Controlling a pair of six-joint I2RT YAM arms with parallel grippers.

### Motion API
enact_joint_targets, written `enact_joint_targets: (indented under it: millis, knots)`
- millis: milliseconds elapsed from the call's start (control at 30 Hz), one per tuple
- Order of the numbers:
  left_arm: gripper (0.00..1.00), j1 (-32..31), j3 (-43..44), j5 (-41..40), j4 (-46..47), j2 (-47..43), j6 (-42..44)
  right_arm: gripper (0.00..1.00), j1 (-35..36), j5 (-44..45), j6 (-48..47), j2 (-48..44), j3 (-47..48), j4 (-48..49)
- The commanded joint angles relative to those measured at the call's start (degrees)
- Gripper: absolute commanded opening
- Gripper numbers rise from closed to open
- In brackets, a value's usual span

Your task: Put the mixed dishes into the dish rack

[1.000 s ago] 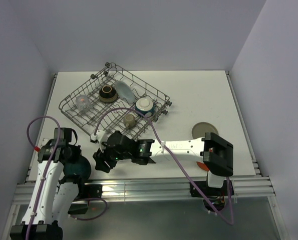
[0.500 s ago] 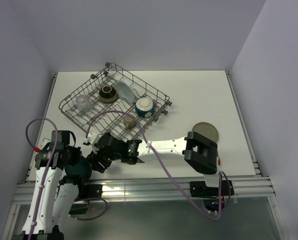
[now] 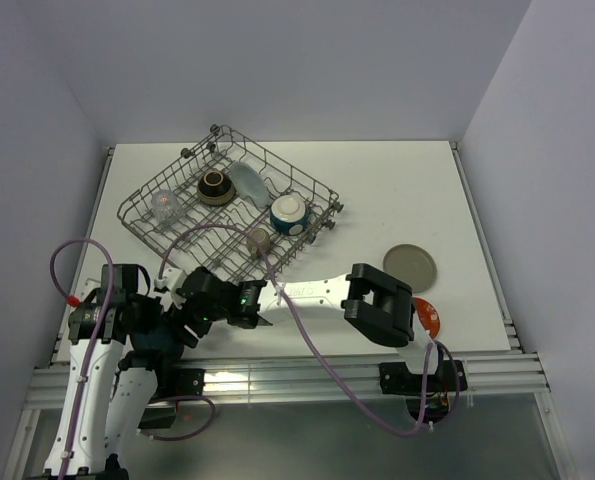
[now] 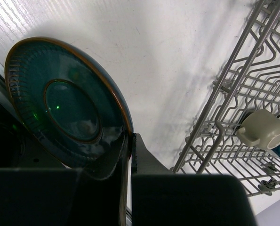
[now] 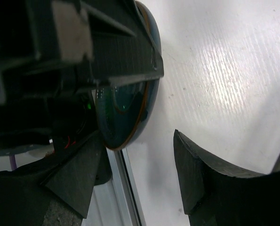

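Note:
My left gripper (image 3: 155,322) is shut on the rim of the dark teal dish (image 3: 163,340) and holds it on edge over the table's near-left corner. In the left wrist view the dish (image 4: 69,103) fills the left and the fingers (image 4: 144,157) pinch its rim. My right gripper (image 3: 189,322) reaches far left and is open. In its wrist view the dish's rim (image 5: 130,113) sits just beyond the gap, near the left finger. The dish rack (image 3: 142,195) holds a brown bowl (image 3: 214,185), pale blue plate (image 3: 247,182), clear glass (image 3: 165,205), cream bowl (image 3: 289,212) and grey mug (image 3: 259,240).
A grey-tan round plate (image 3: 410,265) and a red-orange saucer (image 3: 429,318) lie on the table at the right. The metal rail (image 3: 297,375) runs along the near edge, just below the dish. The rack's near corner (image 4: 210,141) is close to my left gripper.
My right arm has swung further left, bringing its open gripper up to the teal dish held by the left gripper. The red-orange saucer has come into view. The left arm moved slightly.

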Motion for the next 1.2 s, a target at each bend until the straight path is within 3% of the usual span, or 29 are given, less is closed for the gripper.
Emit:
enact_joint_targets:
  millis: [0,200,300,400,500,600,767,800,1033,1167]
  knots:
    - [0.0,-0.05,3.0,0.84,0.14,-0.63,1.16,0.69,0.1,-0.78,-1.14,1.27,3.38,2.23]
    - [0.0,-0.05,2.83,1.19,-0.04,-1.41,1.16,0.68,0.1,-1.58,0.0,4.25,4.52,4.95]
    - [0.0,-0.05,3.09,1.11,-0.39,-1.41,1.08,0.63,0.1,-1.49,1.23,4.08,2.77,8.71]
    - [0.0,-0.14,3.09,1.46,-0.22,-1.5,1.08,0.5,0.1,-1.57,2.99,3.21,-0.74,13.81]
    - [0.0,-0.14,2.74,2.42,0.13,-1.76,0.9,0.3,0.1,-1.31,4.48,2.77,-3.2,17.77]
    - [0.0,-0.05,2.65,2.78,0.05,-2.2,0.9,0.0,0.02,-0.26,6.94,2.06,-5.93,21.2]
    - [0.0,-0.14,2.74,3.65,1.01,-3.08,1.34,0.0,0.02,0.97,8.71,0.83,-7.77,22.18]
    - [0.02,-0.14,3.26,3.92,1.27,-3.26,1.78,0.0,0.02,0.97,8.97,0.39,-8.3,22.35]
    - [0.56,-0.14,11.6,0.69,0.58,-3.53,3.8,0.0,0.02,2.9,10.02,-2.68,-9.98,20.69]
    - [0.61,-0.14,22.83,-5.3,-3.73,-2.03,4.59,0.0,0.1,3.7,11.25,-2.69,-8.84,19.2]
